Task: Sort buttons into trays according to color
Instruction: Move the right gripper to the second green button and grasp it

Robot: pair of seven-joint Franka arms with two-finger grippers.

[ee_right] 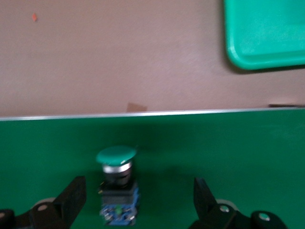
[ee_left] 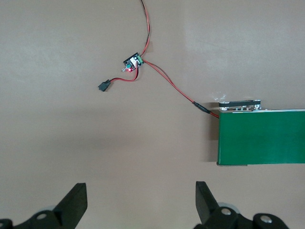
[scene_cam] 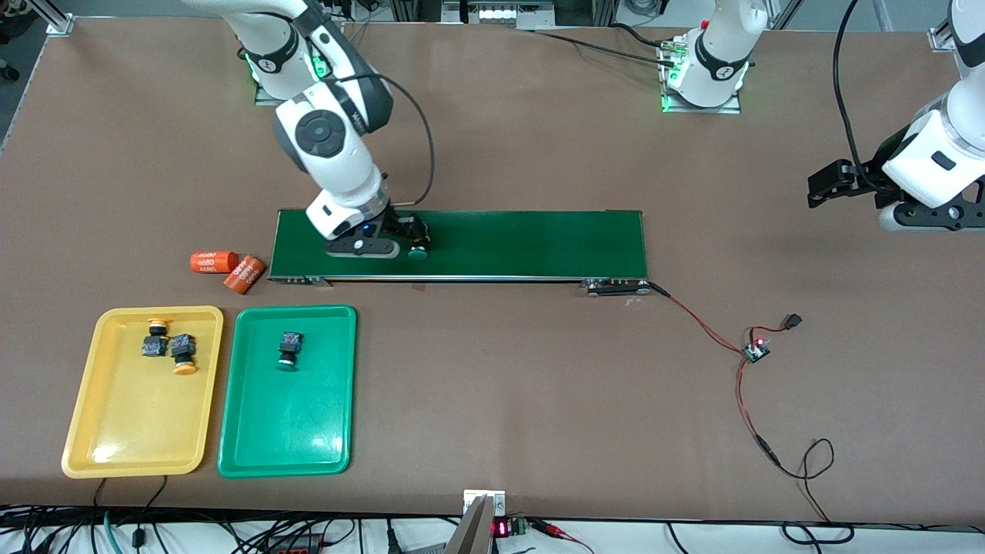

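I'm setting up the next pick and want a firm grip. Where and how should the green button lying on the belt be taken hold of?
Probably by its black blocky body, from straight above. The green button lies on its side on the belt, and the flat body sides suit the fingers better than the round cap. The open right gripper is over it, a finger on each side. The left gripper waits open.

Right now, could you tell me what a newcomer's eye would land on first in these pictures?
Probably the bright yellow plastic tray and green plastic tray side by side, nearest the front camera. Next, the right gripper, open over a green-capped push-button lying on the long dark-green belt.
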